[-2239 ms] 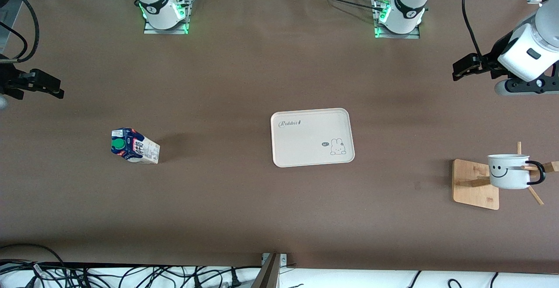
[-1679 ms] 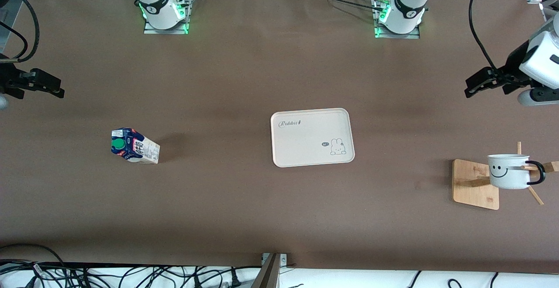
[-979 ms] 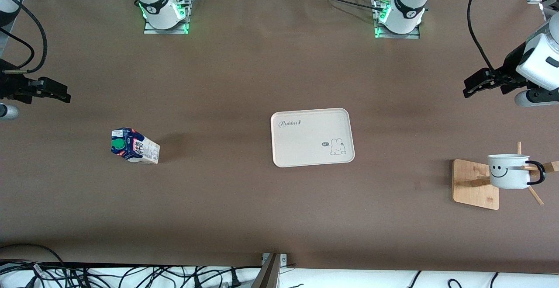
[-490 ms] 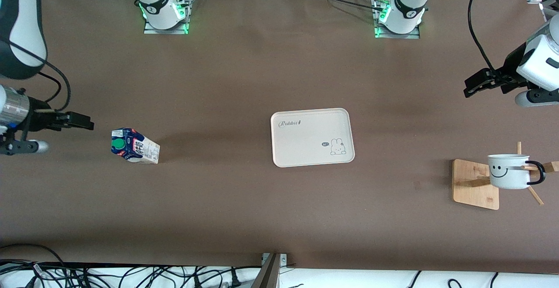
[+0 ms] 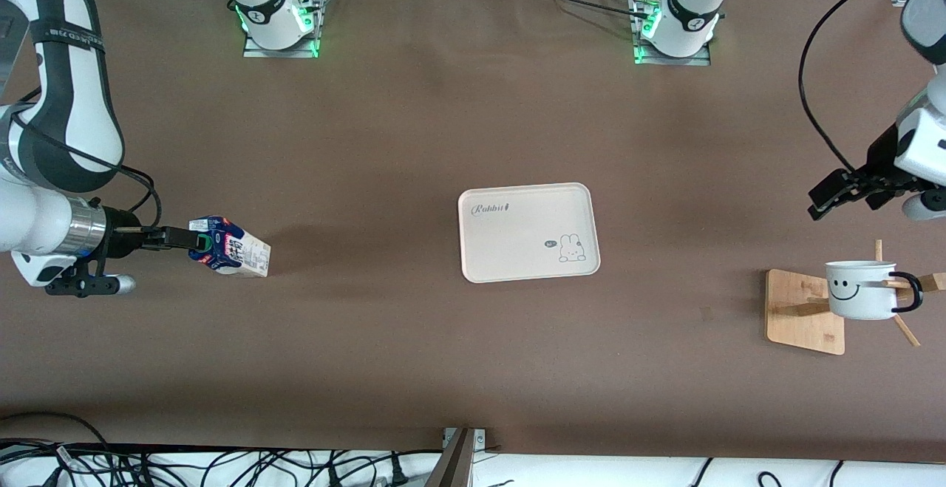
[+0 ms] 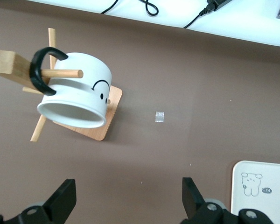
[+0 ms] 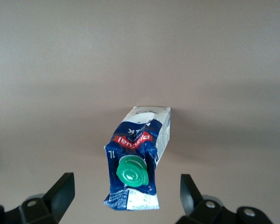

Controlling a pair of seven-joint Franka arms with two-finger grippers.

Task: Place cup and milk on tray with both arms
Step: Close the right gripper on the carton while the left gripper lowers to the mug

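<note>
While the tray (image 5: 528, 232) sits bare at the table's middle, the front view shows you the milk (image 5: 229, 246) standing near the right arm's end of the table, with the right gripper (image 5: 181, 238) still above its blue top, fingers spread and not yet on it. Toward the left arm's end, the cup (image 5: 862, 290) hangs by its handle on a peg of the wooden stand (image 5: 804, 311); the left gripper (image 5: 828, 197) is over bare table near that stand, toward the robots' edge.

In the left wrist view you see the cup (image 6: 77, 93) tipped on its peg, mouth toward the camera, and both fingers (image 6: 60, 200) wide apart, holding nothing. It looks rigid, smooth and breakable; take the wall at the rim and slide it off along the peg.

In the right wrist view the milk (image 7: 139, 158) stands between the parted fingers (image 7: 59, 193), green cap facing you. A carton like this probably dents, so close gently on the flat sides below the gable.
</note>
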